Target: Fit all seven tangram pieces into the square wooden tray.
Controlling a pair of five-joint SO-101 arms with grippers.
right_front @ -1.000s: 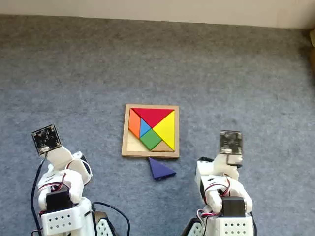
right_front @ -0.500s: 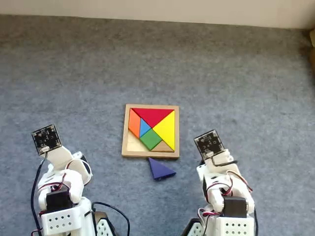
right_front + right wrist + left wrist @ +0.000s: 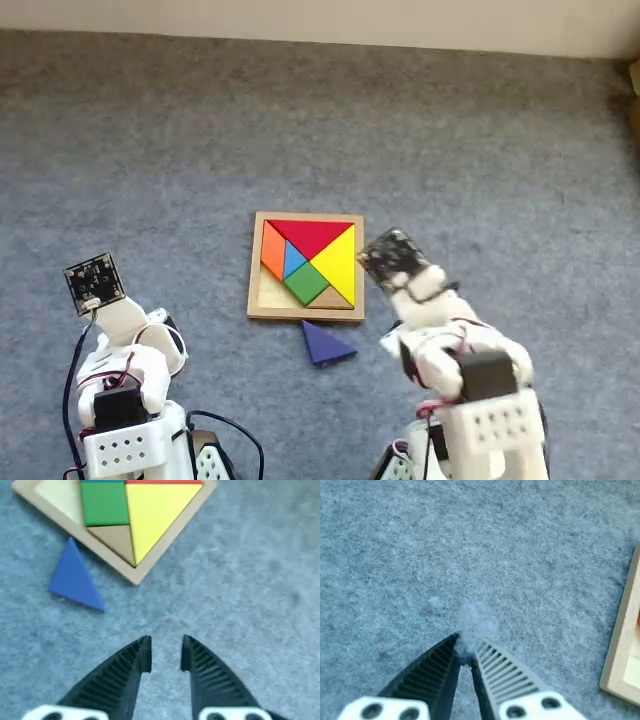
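The square wooden tray [image 3: 306, 315] holds red, yellow [image 3: 338, 265], orange, green and small blue and brown pieces, with a bare slot [image 3: 266, 293] in its near-left corner. A blue triangle [image 3: 325, 344] lies on the carpet just in front of the tray. The right arm [image 3: 445, 345] leans in beside the tray's near-right corner. My right gripper [image 3: 165, 655] is open and holds nothing. It hovers over carpet short of the blue triangle [image 3: 75, 577] and the tray rim [image 3: 172, 531]. My left gripper [image 3: 465, 652] is shut on nothing above carpet, with the tray edge [image 3: 621, 645] off to one side.
Grey-blue carpet covers the whole work area. The left arm [image 3: 120, 345] sits folded at the near left, well away from the tray. A pale wall strip runs along the far edge.
The right arm has swung forward and to the left, toward the tray's near-right corner and the blue triangle. The left arm, tray and pieces have not moved.
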